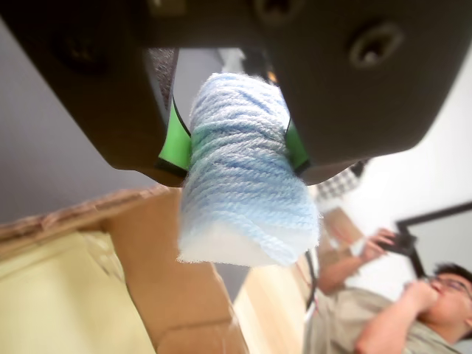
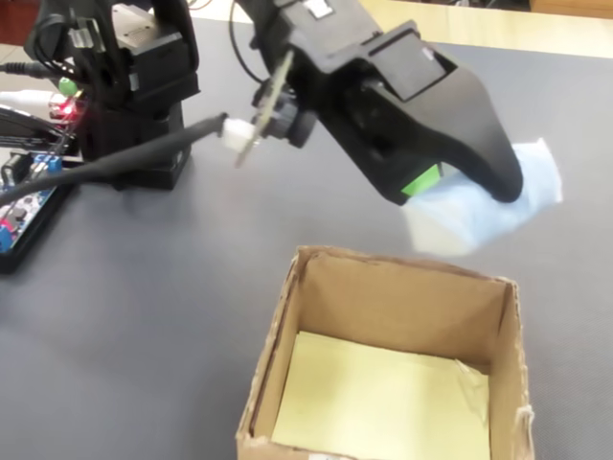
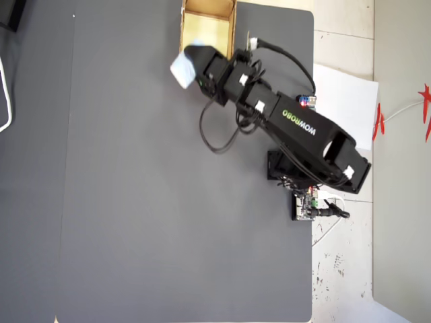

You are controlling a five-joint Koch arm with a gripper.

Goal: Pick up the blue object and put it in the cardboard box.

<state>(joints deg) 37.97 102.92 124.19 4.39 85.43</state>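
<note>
The blue object [image 1: 243, 177] is a pale blue yarn-wrapped lump, pinched between the green pads of my gripper [image 1: 236, 151]. In the fixed view the blue object [image 2: 488, 206] hangs under the black gripper [image 2: 465, 187], just above and behind the far rim of the cardboard box [image 2: 316, 297]. The box is open, brown, with a pale yellow floor. From overhead, the blue object [image 3: 182, 68] sits at the left edge of the cardboard box [image 3: 232, 33], with the gripper [image 3: 192, 64] shut on it. The box wall [image 1: 169, 280] fills the lower left of the wrist view.
The arm's base [image 2: 134, 96] with cables and a lit circuit board [image 2: 29, 192] stands at the back left of the grey table [image 2: 144, 287]. A person [image 1: 413, 310] shows in the wrist view's lower right. White paper [image 3: 343, 101] lies beside the mat.
</note>
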